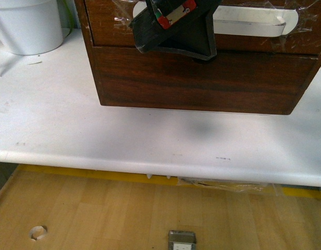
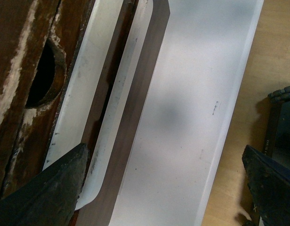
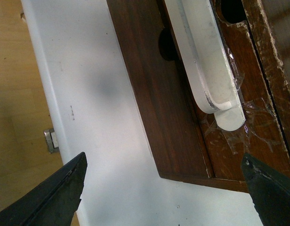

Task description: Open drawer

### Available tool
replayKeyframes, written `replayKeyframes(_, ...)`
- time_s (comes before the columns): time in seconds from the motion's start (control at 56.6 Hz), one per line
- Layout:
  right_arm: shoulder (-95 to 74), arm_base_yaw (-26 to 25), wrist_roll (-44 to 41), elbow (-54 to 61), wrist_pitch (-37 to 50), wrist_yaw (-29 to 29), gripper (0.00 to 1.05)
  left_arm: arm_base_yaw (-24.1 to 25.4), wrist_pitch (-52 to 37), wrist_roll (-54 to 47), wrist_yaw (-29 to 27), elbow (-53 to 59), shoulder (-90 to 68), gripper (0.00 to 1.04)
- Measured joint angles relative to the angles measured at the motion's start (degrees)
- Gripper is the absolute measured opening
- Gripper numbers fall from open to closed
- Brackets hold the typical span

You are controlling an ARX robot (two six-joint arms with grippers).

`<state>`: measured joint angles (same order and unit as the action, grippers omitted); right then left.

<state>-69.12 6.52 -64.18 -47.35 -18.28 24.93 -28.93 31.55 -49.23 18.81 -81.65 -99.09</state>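
Left gripper [image 2: 165, 148] spread wide, one finger [image 2: 46, 193] just beside the end of the white handle [image 2: 116, 117] on the dark drawer [image 2: 22, 56]. Right gripper [image 3: 164, 157], equally wide, hovers near the handle's other end, above the white table [image 3: 102, 141].

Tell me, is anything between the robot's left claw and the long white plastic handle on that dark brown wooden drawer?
Nothing visible does. The open left gripper sits right at the long white plastic handle of the dark brown wooden drawer.

No words, brands or numbers can be read anywhere; the small red and green sticker [image 1: 173, 14] is too blurred
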Motion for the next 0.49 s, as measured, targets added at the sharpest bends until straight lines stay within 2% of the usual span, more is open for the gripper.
replayKeyframes(0.495, -2.5, 1.6, 2.5, -0.5, 2.9, -0.9, 0.96, 0.0, -0.3, -1.1, -1.7, -1.7, -4.9, 0.99)
